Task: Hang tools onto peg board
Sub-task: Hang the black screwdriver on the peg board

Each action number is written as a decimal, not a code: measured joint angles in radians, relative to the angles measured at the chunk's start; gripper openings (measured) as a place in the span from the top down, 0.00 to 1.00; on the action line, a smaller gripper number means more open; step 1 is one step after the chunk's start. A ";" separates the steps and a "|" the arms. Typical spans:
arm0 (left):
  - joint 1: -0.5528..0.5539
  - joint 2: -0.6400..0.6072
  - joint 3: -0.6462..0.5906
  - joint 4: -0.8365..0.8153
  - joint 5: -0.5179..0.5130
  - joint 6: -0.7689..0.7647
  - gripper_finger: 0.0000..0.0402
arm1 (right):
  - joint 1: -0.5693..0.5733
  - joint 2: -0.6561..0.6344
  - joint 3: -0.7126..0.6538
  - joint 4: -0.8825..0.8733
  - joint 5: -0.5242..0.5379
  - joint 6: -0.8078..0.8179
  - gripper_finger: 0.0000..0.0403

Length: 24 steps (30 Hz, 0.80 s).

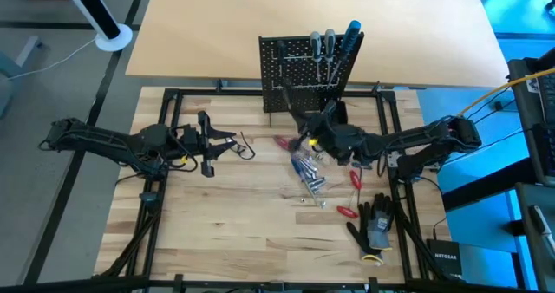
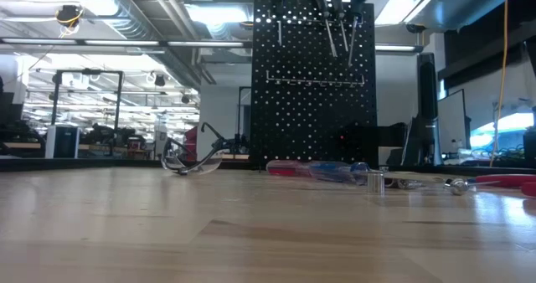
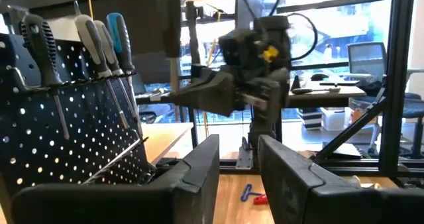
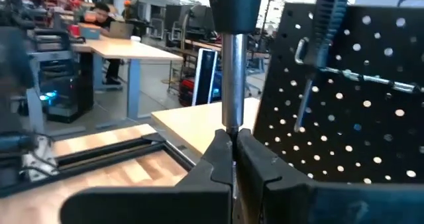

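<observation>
Black work gloves (image 1: 375,228) with a yellow cuff lie at the near right edge of the light wood worktop (image 1: 225,224), red-handled small tools (image 1: 349,211) just beside them. Mid-worktop: loose pile of blue- and red-handled screwdrivers and metal bits (image 1: 308,173). Behind the pile, the black perforated peg board (image 1: 299,68) stands upright on its stand; four screwdrivers already hang in its top rail, one dark-handled, two grey-handled (image 1: 322,43) and one blue-handled (image 1: 352,33). Right claw (image 4: 233,148) sits just in front of the board, pinched together on a metal screwdriver shaft (image 4: 232,85) with a dark handle, held upright. Left claw (image 3: 238,159) hovers over the left side of the worktop, fingers apart, empty, well clear of the board.
</observation>
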 joint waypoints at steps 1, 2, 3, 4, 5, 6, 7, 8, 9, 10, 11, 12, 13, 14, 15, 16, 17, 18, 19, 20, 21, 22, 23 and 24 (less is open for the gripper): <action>0.003 0.000 0.000 -0.001 0.000 0.000 0.76 | -0.017 0.003 0.000 0.008 -0.017 0.007 0.99; 0.006 0.000 0.000 0.000 0.000 -0.001 0.76 | -0.034 0.005 0.000 0.019 -0.030 0.011 0.99; 0.010 0.000 0.000 -0.003 0.000 -0.003 0.76 | -0.051 0.005 0.000 0.030 -0.040 0.013 0.99; 0.013 0.000 0.000 -0.006 0.000 -0.006 0.76 | -0.067 0.005 0.000 0.037 -0.046 0.013 0.99; 0.015 0.000 0.000 -0.007 0.000 -0.009 0.76 | -0.083 0.005 0.000 0.047 -0.046 0.013 0.99; 0.015 0.000 0.000 -0.010 -0.001 -0.010 0.76 | -0.097 0.005 0.000 0.056 -0.047 0.013 0.99; 0.015 0.000 0.000 -0.014 0.000 -0.010 0.76 | -0.110 0.005 0.000 0.066 -0.048 0.013 0.99; 0.015 0.000 0.000 -0.014 0.000 -0.010 0.76 | -0.123 0.005 0.000 0.075 -0.055 0.013 0.99; 0.015 0.000 0.000 -0.015 0.000 -0.011 0.76 | -0.136 0.005 0.000 0.082 -0.065 0.011 0.99; 0.015 0.000 0.000 -0.014 0.000 -0.011 0.76 | -0.149 0.005 0.000 0.084 -0.075 0.011 0.99; 0.015 0.000 0.000 -0.014 0.000 -0.012 0.76 | -0.160 0.005 0.000 0.083 -0.081 0.010 0.99; 0.015 0.000 0.000 -0.015 0.000 -0.013 0.76 | -0.169 0.005 0.000 0.078 -0.080 0.010 0.99; 0.015 0.000 0.000 -0.015 0.000 -0.013 0.76 | -0.178 0.006 0.000 0.074 -0.080 0.009 0.99; 0.015 0.000 0.000 -0.015 0.000 -0.014 0.76 | -0.186 0.006 0.000 0.073 -0.076 0.009 0.99; 0.015 0.000 0.000 -0.016 0.000 -0.014 0.76 | -0.194 0.007 0.000 0.074 -0.076 0.009 0.99; 0.015 0.000 0.000 -0.015 0.000 -0.014 0.76 | -0.201 0.007 0.000 0.075 -0.075 0.007 0.99; 0.015 0.000 0.000 -0.016 0.000 -0.014 0.76 | -0.209 0.007 0.000 0.075 -0.073 0.004 0.99; 0.015 0.000 0.000 -0.017 0.000 -0.014 0.76 | -0.216 0.007 0.000 0.071 -0.073 0.003 0.99; 0.015 0.000 0.000 -0.017 0.000 -0.014 0.76 | -0.222 0.007 0.000 0.065 -0.073 0.003 0.99; 0.015 0.000 0.000 -0.017 0.000 -0.014 0.76 | -0.228 0.007 0.000 0.059 -0.072 0.002 0.99; 0.015 0.000 0.000 -0.018 0.000 -0.014 0.76 | -0.231 0.007 0.000 0.055 -0.071 0.002 0.99; 0.015 0.000 0.000 -0.020 0.000 -0.014 0.76 | -0.236 0.007 0.000 0.055 -0.069 0.002 0.99; 0.015 0.000 0.000 -0.022 0.000 -0.014 0.76 | -0.240 0.007 0.000 0.056 -0.062 0.002 0.99; 0.015 0.000 0.000 -0.022 0.000 -0.014 0.76 | -0.245 0.007 0.000 0.056 -0.055 0.002 0.99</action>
